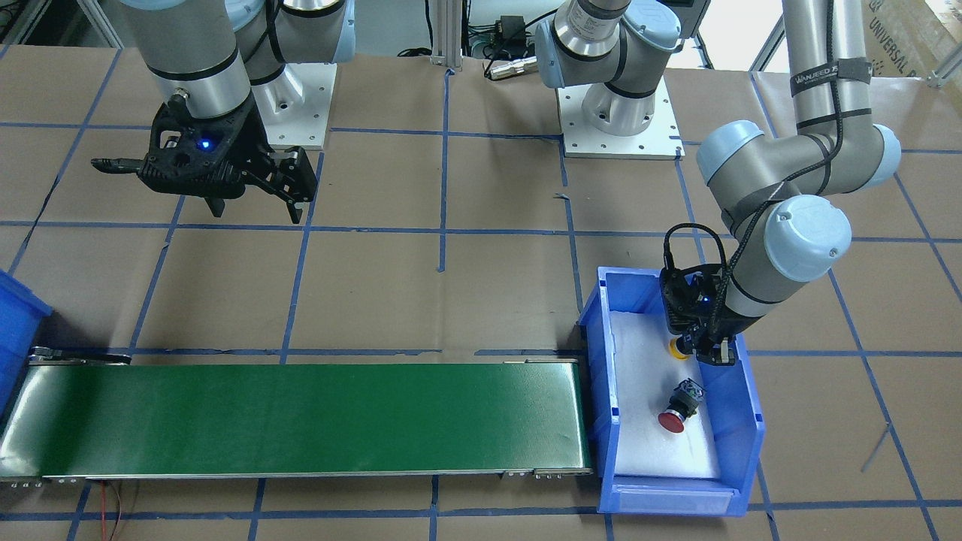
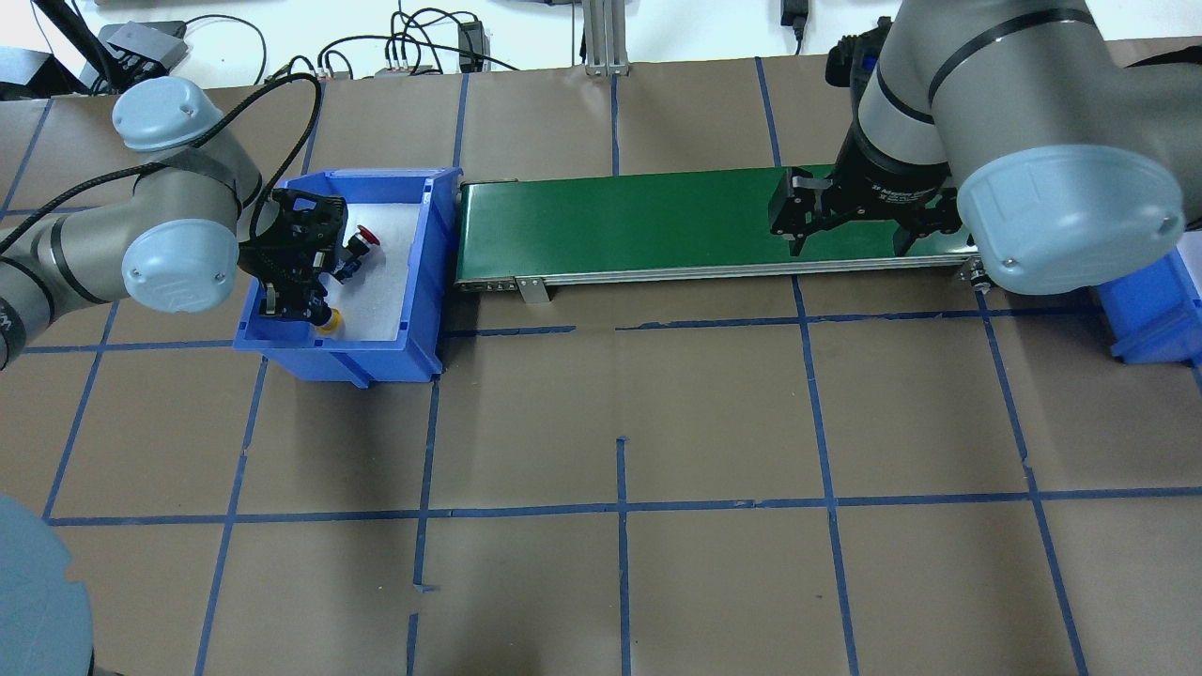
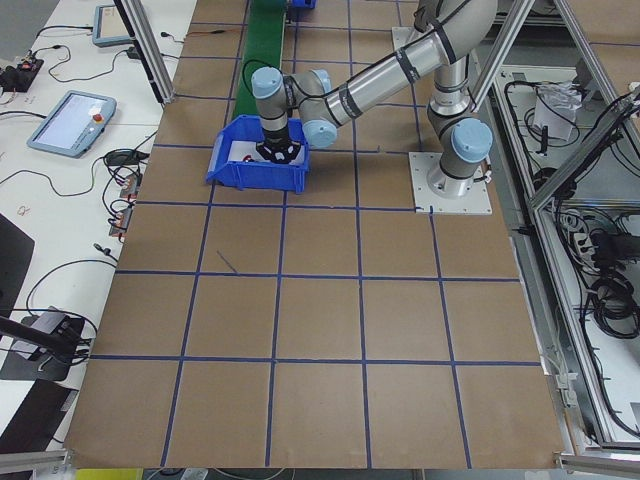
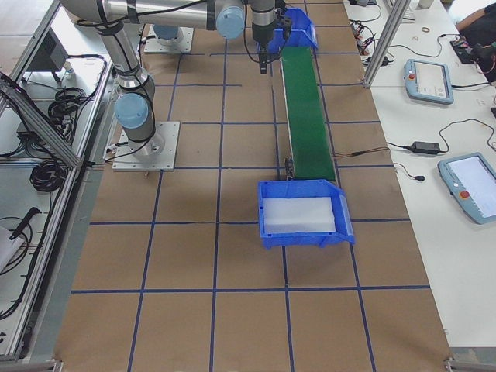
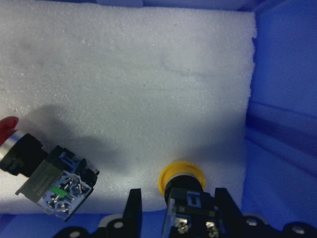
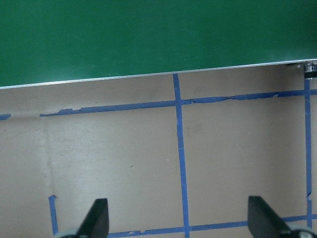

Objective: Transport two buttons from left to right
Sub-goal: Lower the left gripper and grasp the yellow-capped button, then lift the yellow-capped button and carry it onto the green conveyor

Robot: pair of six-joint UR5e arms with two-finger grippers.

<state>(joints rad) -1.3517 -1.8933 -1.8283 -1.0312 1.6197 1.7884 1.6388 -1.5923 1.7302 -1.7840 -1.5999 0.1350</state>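
See yellow-capped button [image 5: 181,179] and red-capped button [image 5: 44,178] apart on the foam [image 5: 124,74] of the blue bin [image 5: 277,99], left gripper [image 5: 178,194] part-open astride the yellow one's body, right gripper [image 6: 179,210] wide open, empty, by the conveyor belt [image 6: 148,34]. Probably light, rigid, slippery at the round cap: pinch the body's flat sides.

Green conveyor [image 1: 301,417], blue bin [image 1: 740,424], foam liner [image 1: 639,391]

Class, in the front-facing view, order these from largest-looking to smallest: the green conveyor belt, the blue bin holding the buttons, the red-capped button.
1. green conveyor belt
2. blue bin
3. red-capped button, by far the smallest
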